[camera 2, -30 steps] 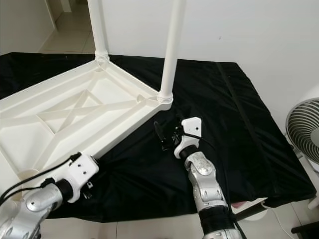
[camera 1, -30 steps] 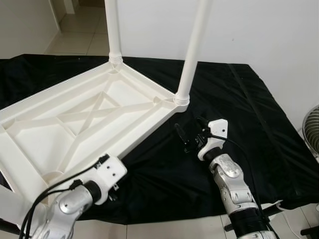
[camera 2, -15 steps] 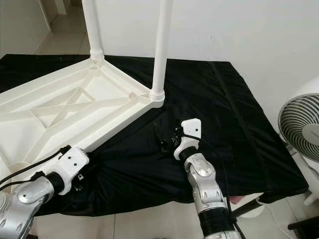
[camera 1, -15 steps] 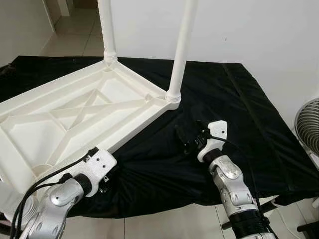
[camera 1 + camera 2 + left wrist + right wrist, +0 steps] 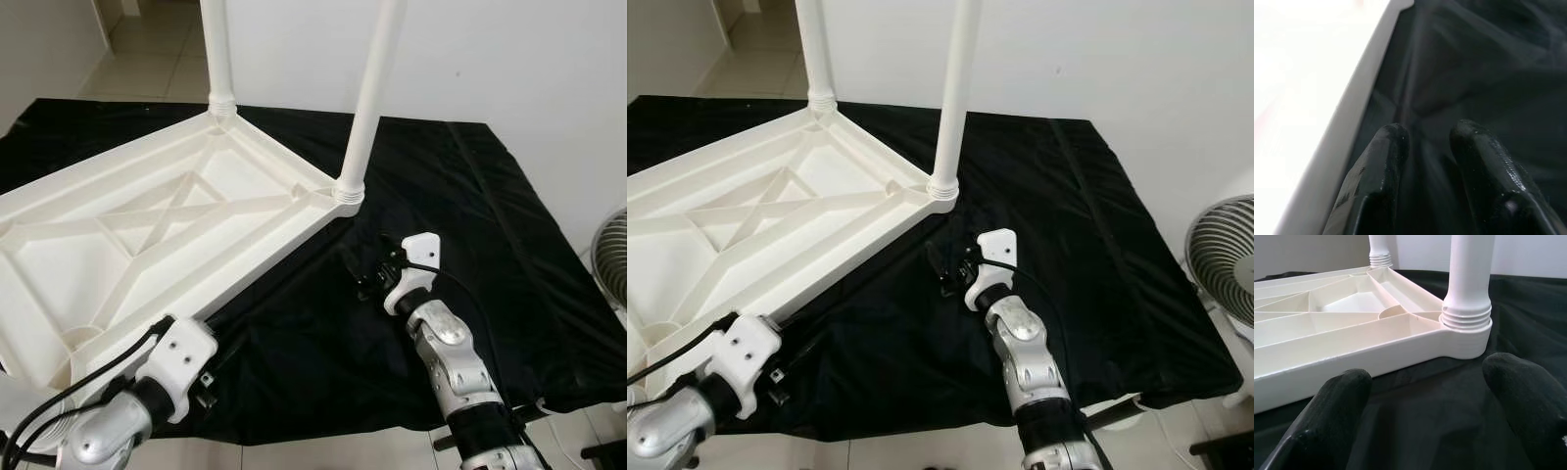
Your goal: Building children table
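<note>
A white plastic children's table top [image 5: 59, 294] lies upside down on a black cloth [image 5: 470, 215]. Two white legs stand upright in its far corners, the nearer leg [image 5: 370, 108] in a ribbed socket [image 5: 1466, 328] and the other leg [image 5: 217, 49] behind it. My right gripper [image 5: 367, 276] hovers low over the cloth just in front of that socket corner, open wide and empty, its fingertips [image 5: 1528, 396] framing the corner. At the table top's front rim [image 5: 1347, 122] my left gripper [image 5: 1425, 134] rests over the cloth, open a little with nothing between its fingers.
The black cloth covers a low platform whose front edge drops to a tiled floor [image 5: 921, 450]. A white fan [image 5: 1220, 264] stands at the right. A white wall [image 5: 509, 59] runs behind, with tiled floor [image 5: 147, 49] at the far left.
The view has swayed. My left arm has risen a little along the table top's front rim. The right gripper holds its place by the socket corner.
</note>
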